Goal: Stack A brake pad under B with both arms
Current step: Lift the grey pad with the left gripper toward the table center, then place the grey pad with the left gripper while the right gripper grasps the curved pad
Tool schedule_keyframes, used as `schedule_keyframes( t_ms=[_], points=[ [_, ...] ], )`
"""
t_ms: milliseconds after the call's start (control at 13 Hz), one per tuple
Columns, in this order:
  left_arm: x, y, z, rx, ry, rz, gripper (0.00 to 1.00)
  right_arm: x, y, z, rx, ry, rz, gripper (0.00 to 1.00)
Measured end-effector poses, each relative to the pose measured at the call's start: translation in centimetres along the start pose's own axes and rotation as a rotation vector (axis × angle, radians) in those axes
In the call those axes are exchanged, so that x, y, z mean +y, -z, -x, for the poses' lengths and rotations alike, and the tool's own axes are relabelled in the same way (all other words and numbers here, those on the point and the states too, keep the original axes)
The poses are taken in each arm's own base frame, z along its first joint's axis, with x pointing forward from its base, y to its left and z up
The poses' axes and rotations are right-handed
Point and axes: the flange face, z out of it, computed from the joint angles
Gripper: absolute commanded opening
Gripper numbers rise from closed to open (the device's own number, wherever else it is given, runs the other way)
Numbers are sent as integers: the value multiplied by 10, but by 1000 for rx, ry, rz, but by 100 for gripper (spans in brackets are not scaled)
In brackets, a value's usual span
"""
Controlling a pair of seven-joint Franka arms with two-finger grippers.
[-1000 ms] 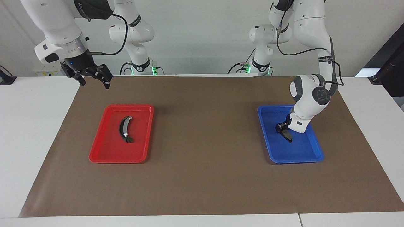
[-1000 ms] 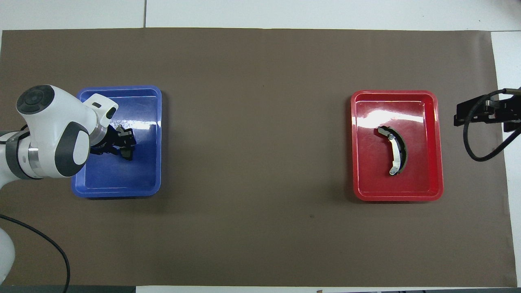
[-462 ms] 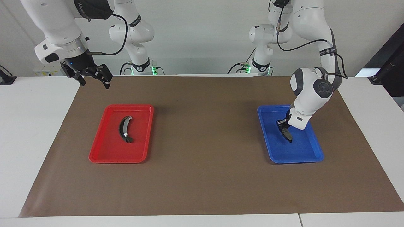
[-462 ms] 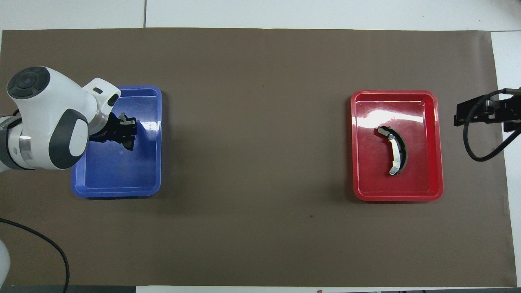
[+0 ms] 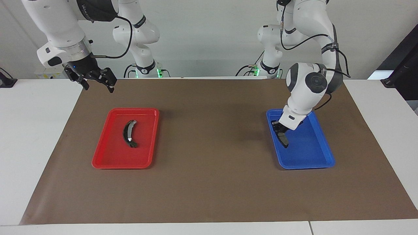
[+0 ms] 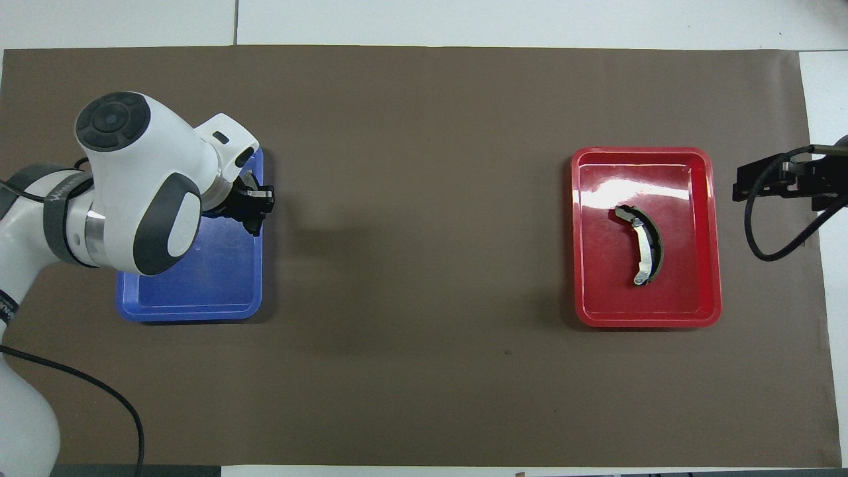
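Observation:
The A brake pad (image 5: 283, 139), small and dark grey, hangs tilted from my left gripper (image 5: 279, 130), which is shut on its upper end. It is lifted off the floor of the blue tray (image 5: 313, 153), over the tray's edge toward the table's middle. In the overhead view the left gripper (image 6: 254, 204) sits over that same tray edge, and the arm's wrist covers much of the tray. B (image 5: 128, 133), the long arched piece with a light strip, lies in the red tray (image 5: 107, 156); B (image 6: 646, 254) is untouched. My right gripper (image 5: 98, 87) waits open in the air beside the red tray, over the mat's side edge.
The blue tray (image 6: 192, 298) lies toward the left arm's end and the red tray (image 6: 712, 232) toward the right arm's end. Brown mat (image 5: 212, 137) stretches between them. The right gripper (image 6: 762, 182) and its cable loop show at the mat's edge.
My left gripper closed on the pad, lifted it off the blue tray's floor and carried it toward the table's middle, to the tray's edge. The right arm barely moved.

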Motion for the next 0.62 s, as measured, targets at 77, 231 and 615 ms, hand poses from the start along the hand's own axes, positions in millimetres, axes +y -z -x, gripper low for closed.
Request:
schedule_keyframes(
  t_ms=[77,231,615],
  points=[
    [23,0,6,11,-39,1,1,0,-12,0,9,1,-2,100],
    [75,0,22,53,-118,13,1,0,-46,-1,11,24,-3,100],
    [158,-42,47,65,-98,55,1,-3,-174,-5,18,158,-16,100]
  ],
)
